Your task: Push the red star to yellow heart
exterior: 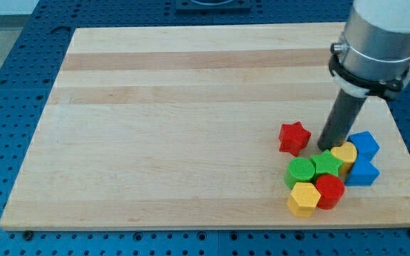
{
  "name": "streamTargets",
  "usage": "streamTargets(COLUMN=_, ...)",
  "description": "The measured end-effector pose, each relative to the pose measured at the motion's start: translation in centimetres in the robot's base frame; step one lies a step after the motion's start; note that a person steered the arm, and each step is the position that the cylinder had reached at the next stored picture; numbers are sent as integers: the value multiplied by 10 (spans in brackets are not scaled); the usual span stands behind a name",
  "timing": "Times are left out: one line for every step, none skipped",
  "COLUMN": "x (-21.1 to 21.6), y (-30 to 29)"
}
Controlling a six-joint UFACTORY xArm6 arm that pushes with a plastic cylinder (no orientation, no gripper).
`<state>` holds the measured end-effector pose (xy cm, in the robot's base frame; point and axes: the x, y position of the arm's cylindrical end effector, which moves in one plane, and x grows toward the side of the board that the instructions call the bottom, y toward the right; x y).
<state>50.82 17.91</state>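
The red star point(294, 137) lies on the wooden board at the view's right, left of a cluster of blocks. The yellow heart point(345, 153) sits in that cluster, in front of the rod's tip, between the green star point(327, 164) and a blue block point(364, 144). My tip point(326, 147) rests on the board just right of the red star and at the left edge of the yellow heart, with a small gap to the star.
The cluster also holds a green round block point(300, 171), a red round block point(329, 191), a yellow hexagon point(304, 198) and a second blue block point(362, 172). The board's right edge point(404, 142) runs close by. The arm's grey body point(376, 43) hangs over the upper right.
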Motion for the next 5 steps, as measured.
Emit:
streamTargets(x=-1, y=1)
streamTargets(x=0, y=7)
streamTargets(x=11, y=18)
streamTargets(x=4, y=19)
streamTargets(x=-47, y=-7)
